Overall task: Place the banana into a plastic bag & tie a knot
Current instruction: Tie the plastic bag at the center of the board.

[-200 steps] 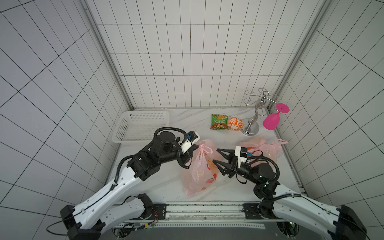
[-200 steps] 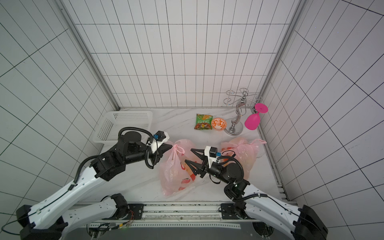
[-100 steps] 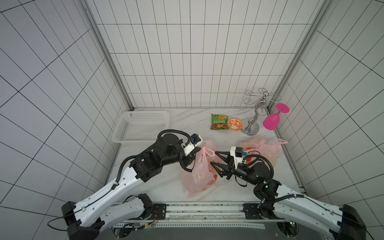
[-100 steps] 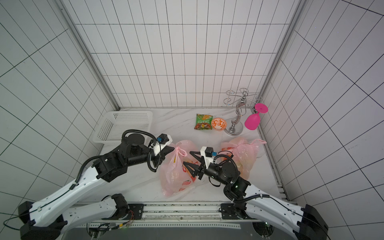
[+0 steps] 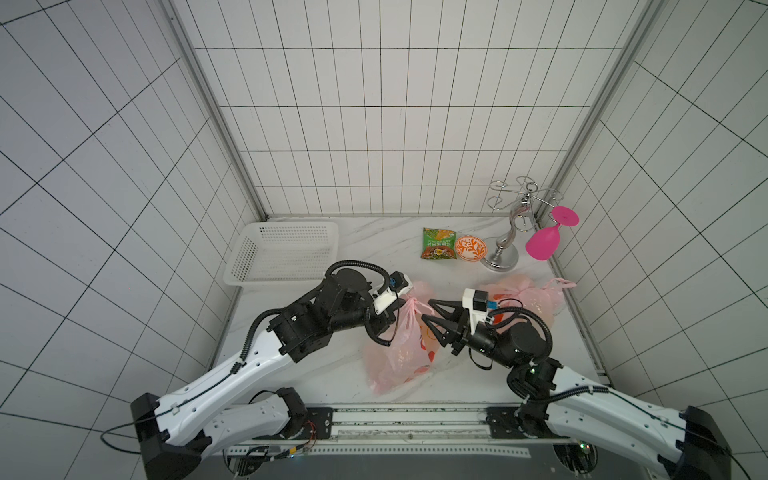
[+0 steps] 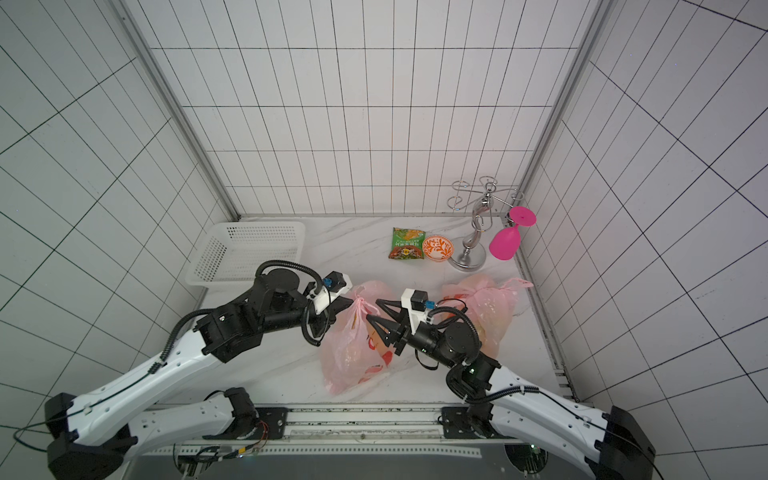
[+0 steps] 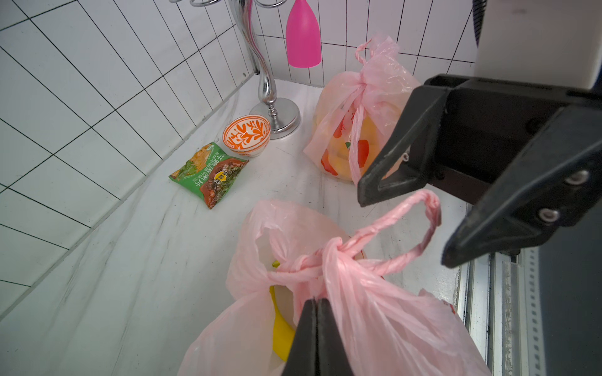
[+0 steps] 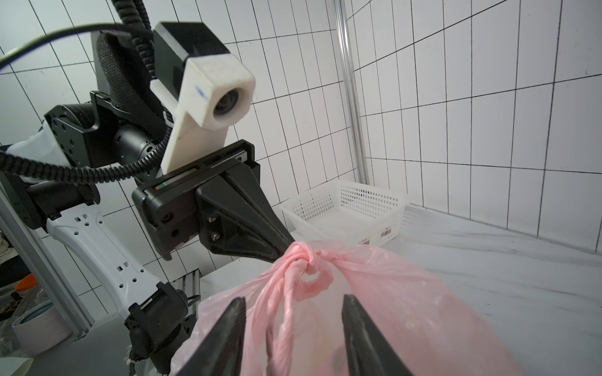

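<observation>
— How many claws are seen, and how are they set?

— Two. The left claw [image 7: 317, 306] is pressed fully closed on the gathered neck of a pink plastic bag [image 5: 395, 357], right at its knot [image 8: 301, 258]. The right claw [image 8: 293, 298] is held apart, a jaw set on either side of the twisted handle loop [image 7: 420, 221]. The loop is flanked, not clamped.

— Where is the banana found?

— One banana [image 7: 281, 335] is seen inside that bag, just beside the left claw's tips.

— What else is counted?

— Two pink bags in all. The second bag [image 5: 528, 299], also knotted, is laid on the counter [image 5: 328, 372] behind the right claw. One white basket [image 5: 282, 249] is placed behind the left claw. One green packet [image 5: 438, 244], one orange bowl [image 5: 470, 248], one chrome stand [image 5: 505, 257] and one pink goblet [image 5: 542, 245] hung from it are grouped well beyond both claws.
</observation>
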